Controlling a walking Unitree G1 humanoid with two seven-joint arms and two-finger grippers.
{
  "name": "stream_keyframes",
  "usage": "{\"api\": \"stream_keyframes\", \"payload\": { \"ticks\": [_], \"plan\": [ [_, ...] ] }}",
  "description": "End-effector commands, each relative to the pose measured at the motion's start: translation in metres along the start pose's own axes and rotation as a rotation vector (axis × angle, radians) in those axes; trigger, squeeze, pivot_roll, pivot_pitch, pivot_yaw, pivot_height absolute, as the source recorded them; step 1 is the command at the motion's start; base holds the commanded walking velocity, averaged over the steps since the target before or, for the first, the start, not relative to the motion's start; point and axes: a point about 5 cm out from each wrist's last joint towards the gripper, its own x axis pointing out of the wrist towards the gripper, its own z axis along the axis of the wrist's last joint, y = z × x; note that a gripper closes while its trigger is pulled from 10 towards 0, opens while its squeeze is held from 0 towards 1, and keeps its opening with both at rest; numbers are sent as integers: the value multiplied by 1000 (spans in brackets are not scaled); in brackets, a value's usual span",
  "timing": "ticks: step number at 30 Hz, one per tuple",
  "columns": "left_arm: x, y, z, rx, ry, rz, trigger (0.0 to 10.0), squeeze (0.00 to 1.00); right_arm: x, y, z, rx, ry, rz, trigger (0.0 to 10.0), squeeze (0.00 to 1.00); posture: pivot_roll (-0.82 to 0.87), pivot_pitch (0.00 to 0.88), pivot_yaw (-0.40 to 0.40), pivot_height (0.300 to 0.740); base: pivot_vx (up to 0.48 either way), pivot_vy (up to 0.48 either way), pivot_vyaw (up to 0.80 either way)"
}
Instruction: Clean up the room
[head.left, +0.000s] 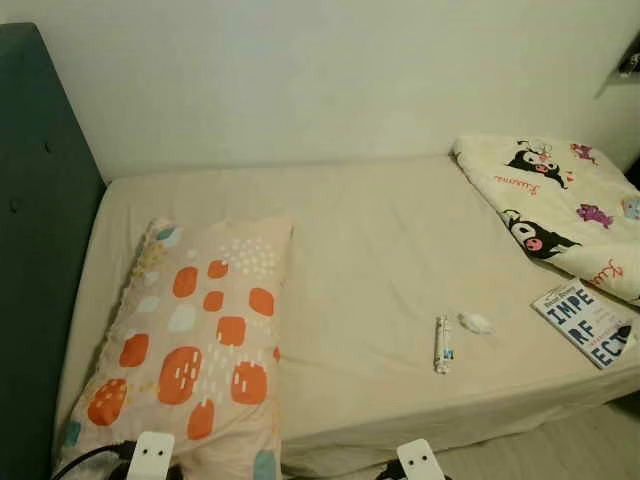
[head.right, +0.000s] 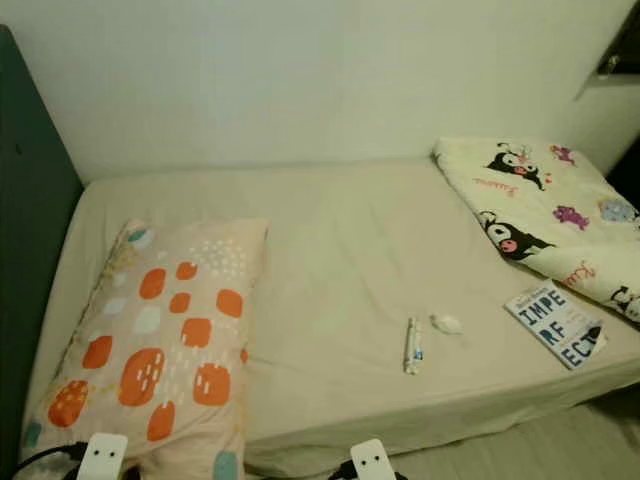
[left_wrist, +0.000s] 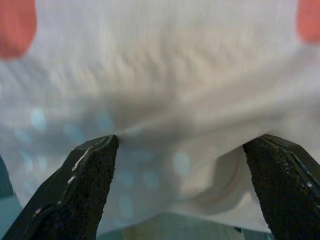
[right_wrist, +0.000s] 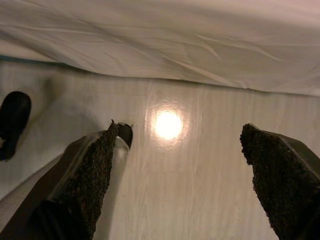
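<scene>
On the bed (head.left: 370, 250), a bare beige sheet is seen stretched flat, and the clutter is gathered toward the near edge. A patterned pillow (head.left: 195, 345) with orange patches is laid at the head end beside the dark green headboard (head.left: 40, 250), where a pillow belongs. A folded cartoon-print blanket (head.left: 560, 205) is bunched at the foot end against the wall. Just in front of it, a book (head.left: 588, 322) is left lying cover-up at the mattress edge. Between pillow and book, a small tube (head.left: 442, 344) and a small white object (head.left: 476, 322), too small to identify, are set near each other on the open sheet; these loose items are judged the likeliest things to be cleared.

The left end effector (left_wrist: 180, 145) is held with its fingers spread apart, pointed close at the pillow fabric, nothing gripped. The right end effector (right_wrist: 177, 135) is likewise held apart and empty, aimed down at the pale wooden floor (right_wrist: 190, 200) just below the hanging sheet, where a lamp's reflection is caught. Both arms are judged to be carried low at the bedside, so no reach is yet committed.
</scene>
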Motion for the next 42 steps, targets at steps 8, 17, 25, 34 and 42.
{"api": "stream_keyframes", "payload": {
  "ticks": [8, 17, 25, 34, 42],
  "plan": [
    [-7, -28, 1, 29, -42, -124, 10000, 0, -2, -2, -7, -7, 16, -4, 10000, 0, 52, 0, 10, 740, 0, 0, 0],
    [-10, -27, -11, 50, 0, -102, 10000, 0, -2, -4, -8, -19, 22, -3, 10000, 0, 55, 0, 1, 740, 0, 0, 0],
    [-10, -28, -12, 57, 11, -97, 10000, 0, -1, 1, -3, -17, 16, 8, 10000, 0, 51, 0, -4, 740, 0, 0, 0],
    [-11, -32, -11, 54, 17, -99, 10000, 0, -1, -3, -5, -28, 21, 6, 10000, 0, 47, 0, -10, 740, 0, 0, 0],
    [-11, -32, -13, 51, 30, -95, 10000, 0, -1, -5, -7, -32, 28, 1, 10000, 0, 42, 0, -10, 740, 0, 0, 0]
  ]
}}
